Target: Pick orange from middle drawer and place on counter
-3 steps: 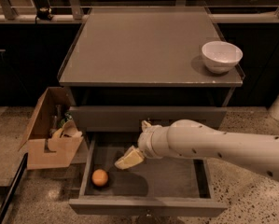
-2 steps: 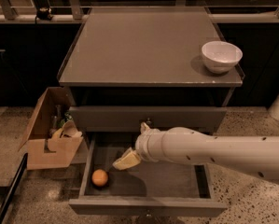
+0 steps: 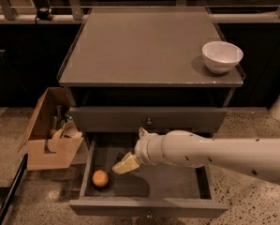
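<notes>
The orange (image 3: pixel 100 177) is small, round and smooth and lies at the left front of the open middle drawer (image 3: pixel 177 182), on its dark-grey bottom. My gripper (image 3: pixel 125 164) hangs over the drawer, just right of the orange and a little above it, apart from it. The white arm reaches in from the right edge. The counter (image 3: pixel 144 46) is the broad grey top of the cabinet above.
A white bowl (image 3: pixel 222 56) stands at the counter's right edge. A closed drawer front with a knob (image 3: pixel 149 122) sits above the open drawer. An open cardboard box (image 3: pixel 50 135) with items stands on the speckled floor to the left of the cabinet.
My gripper and arm have shifted slightly left and down toward the orange. The orange has not moved.
</notes>
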Available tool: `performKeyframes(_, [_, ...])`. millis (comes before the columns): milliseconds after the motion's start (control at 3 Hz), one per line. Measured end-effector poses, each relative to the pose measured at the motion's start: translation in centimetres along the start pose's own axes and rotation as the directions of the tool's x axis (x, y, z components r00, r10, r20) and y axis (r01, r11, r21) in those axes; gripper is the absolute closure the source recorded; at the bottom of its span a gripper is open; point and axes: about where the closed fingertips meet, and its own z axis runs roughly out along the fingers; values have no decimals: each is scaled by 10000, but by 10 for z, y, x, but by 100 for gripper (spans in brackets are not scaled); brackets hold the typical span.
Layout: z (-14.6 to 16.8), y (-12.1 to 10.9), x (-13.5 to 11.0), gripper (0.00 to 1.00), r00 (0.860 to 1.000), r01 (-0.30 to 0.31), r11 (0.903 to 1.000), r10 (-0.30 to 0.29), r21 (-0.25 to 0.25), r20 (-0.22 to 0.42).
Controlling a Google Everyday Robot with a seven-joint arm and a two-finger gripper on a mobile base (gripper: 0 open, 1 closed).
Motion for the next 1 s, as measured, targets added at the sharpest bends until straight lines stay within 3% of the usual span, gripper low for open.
performKeyframes(1000, [50, 19, 20, 0, 9994, 38, 9971, -11, -761, 358])
